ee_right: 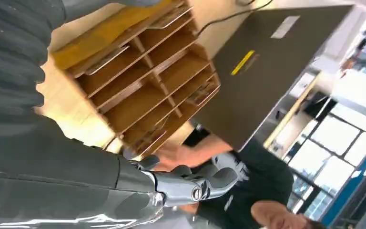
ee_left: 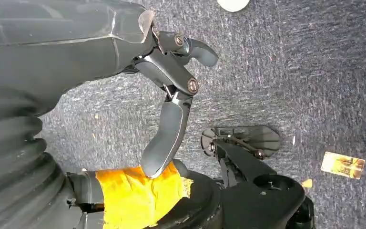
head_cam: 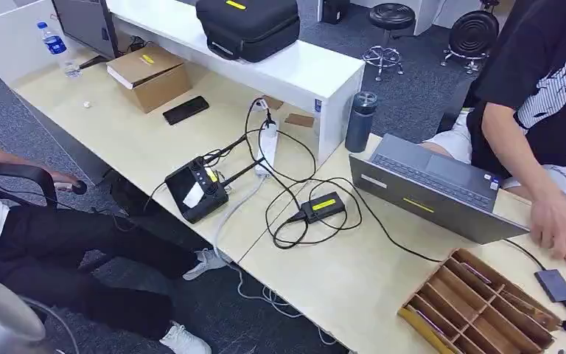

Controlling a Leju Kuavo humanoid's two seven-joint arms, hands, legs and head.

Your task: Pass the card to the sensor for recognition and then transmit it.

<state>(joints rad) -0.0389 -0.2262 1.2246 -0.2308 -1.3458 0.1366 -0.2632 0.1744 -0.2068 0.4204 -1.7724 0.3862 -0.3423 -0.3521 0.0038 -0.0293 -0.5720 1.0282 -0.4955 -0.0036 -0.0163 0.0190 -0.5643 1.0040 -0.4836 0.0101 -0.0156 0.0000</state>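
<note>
the left hand [ee_left: 171, 95] hangs over grey carpet, fingers loosely apart and holding nothing. the right hand [ee_right: 190, 183] hovers beside the wooden rack [head_cam: 479, 306], fingers lightly curled and apart, nothing between them. in the head view the rack sits at 4 o'clock on the table [head_cam: 339, 280]; thin cards [ee_right: 107, 59] lie in its slots. the sensor [head_cam: 197, 190], a small dark box on a cable, sits near the right edge, at 2 o'clock from the rack and close beside it. a small card [ee_left: 343, 164] lies on the floor below the left hand; whether it belongs to the task cannot be told. risks, as judged: a flat card in a narrow slot may slip from the fingers; loose black cables [head_cam: 295, 192] on the table could snag the arm; a person's hand [head_cam: 556, 228] rests just beyond the rack beside a laptop [head_cam: 435, 188], within likely reach. the surface is pale wood laminate; the room is an office with carpet, stools and a seated person at 8 o'clock.
</note>
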